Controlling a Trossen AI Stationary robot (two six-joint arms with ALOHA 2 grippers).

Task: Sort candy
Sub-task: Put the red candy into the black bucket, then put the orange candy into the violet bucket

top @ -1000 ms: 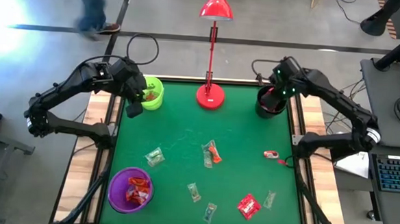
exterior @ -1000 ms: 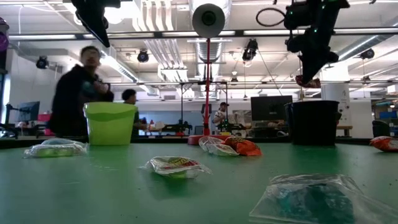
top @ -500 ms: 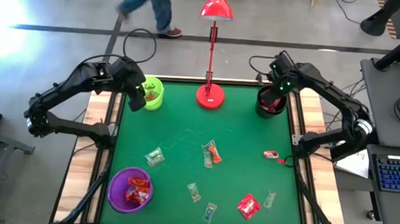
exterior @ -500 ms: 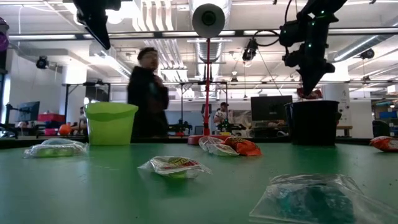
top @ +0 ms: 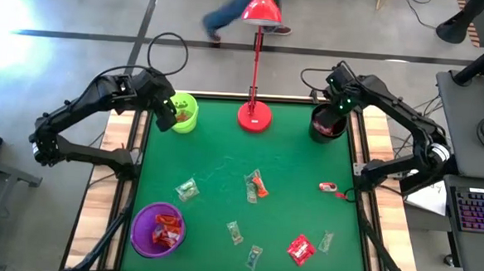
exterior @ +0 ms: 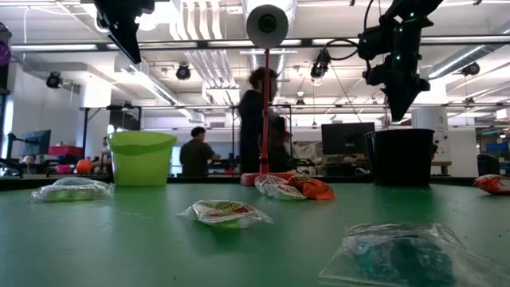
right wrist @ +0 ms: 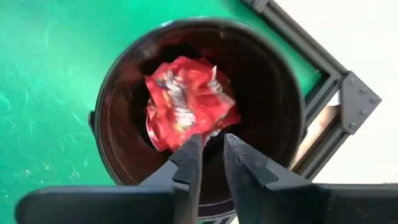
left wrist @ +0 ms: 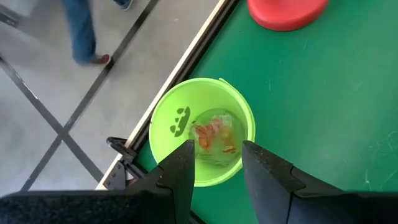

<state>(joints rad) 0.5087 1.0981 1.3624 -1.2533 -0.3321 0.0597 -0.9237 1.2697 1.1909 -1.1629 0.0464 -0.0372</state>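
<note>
The right pincer point(right wrist: 208, 146) hung a little apart over red candy point(right wrist: 186, 102) in the black cup point(right wrist: 280, 93), while the left pincer point(left wrist: 216, 158) hung apart over the green cup point(left wrist: 168, 115).

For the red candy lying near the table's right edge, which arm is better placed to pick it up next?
The right arm, probably. Its gripper hangs open and empty above the black cup, on the same side as the red candy. The left gripper hangs over the lime-green cup, across the table.

open left tool point(left wrist: 216, 168) above lime-green cup point(left wrist: 168, 118) holding clear-wrapped candy point(left wrist: 214, 135).
</note>
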